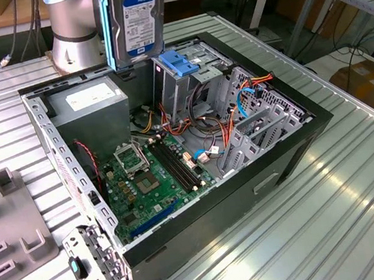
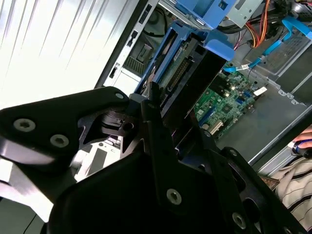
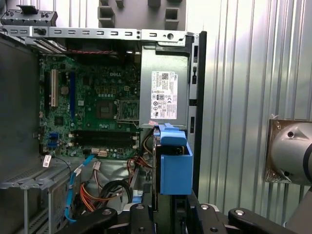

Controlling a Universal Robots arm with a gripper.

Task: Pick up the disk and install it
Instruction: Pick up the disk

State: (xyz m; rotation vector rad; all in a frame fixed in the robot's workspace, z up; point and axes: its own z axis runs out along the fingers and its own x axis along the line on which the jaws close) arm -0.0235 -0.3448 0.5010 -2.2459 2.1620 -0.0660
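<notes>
Grey disk point(image 1: 136, 18): held upright in the air, white label facing the exterior view, blue rails on its edges. It sits at twelve o'clock over the case point(image 1: 251, 197), clear of it and not yet seated.
Gripper point(image 2: 178, 114): black fingers clamped on the disk, as the second wrist view shows.
Cage point(image 1: 178, 89): a metal bay under a blue latch point(image 1: 177, 61), at five o'clock from the disk and close below it.
Power supply point(image 1: 91, 101): a grey box at seven o'clock from the disk, right beside the cage.
Cables point(image 1: 231, 130): orange and blue leads at four o'clock from the cage.
Risk: the disk could probably catch on the latch or the cage rim if a rail meets the bay askew. A tilted disk could jam partway in. A drift toward seven o'clock would knock it against the power supply, and loose leads might get pinched behind it.
</notes>
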